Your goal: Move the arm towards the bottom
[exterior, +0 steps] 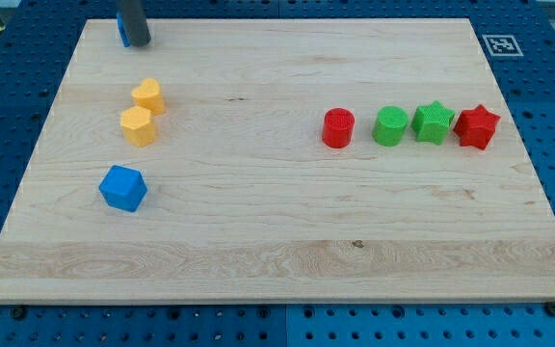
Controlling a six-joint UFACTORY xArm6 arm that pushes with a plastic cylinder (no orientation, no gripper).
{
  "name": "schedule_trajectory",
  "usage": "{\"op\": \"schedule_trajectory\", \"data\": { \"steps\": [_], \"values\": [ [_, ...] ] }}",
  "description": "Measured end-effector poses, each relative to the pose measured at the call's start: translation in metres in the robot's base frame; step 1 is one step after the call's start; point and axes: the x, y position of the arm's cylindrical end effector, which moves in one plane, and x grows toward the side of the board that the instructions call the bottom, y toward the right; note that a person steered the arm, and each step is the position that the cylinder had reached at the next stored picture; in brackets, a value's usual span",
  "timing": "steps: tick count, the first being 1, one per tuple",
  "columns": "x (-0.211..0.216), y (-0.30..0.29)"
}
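Observation:
My tip [138, 42] is the lower end of a dark rod at the view's top left, near the board's top edge. A small blue block [121, 32] is mostly hidden behind the rod, touching its left side. Two yellow blocks sit below the tip: one [148, 95] above the other [137, 125], touching. A blue cube [123, 188] lies further down at the left. At the right stand a red cylinder [337, 127], a green cylinder [390, 126], a green star [433, 122] and a red star [477, 126] in a row.
The wooden board [277, 251] lies on a blue perforated table. A black-and-white marker tag [500, 44] sits at the board's top right corner.

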Motion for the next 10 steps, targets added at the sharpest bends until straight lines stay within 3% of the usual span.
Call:
{"op": "schedule_trajectory", "data": {
  "steps": [3, 5, 6, 7, 9, 10],
  "values": [
    [0.026, 0.044],
    [0.03, 0.001],
    [0.03, 0.025],
    [0.041, 0.092],
    [0.121, 0.203],
    [0.183, 0.204]
  ]
}}
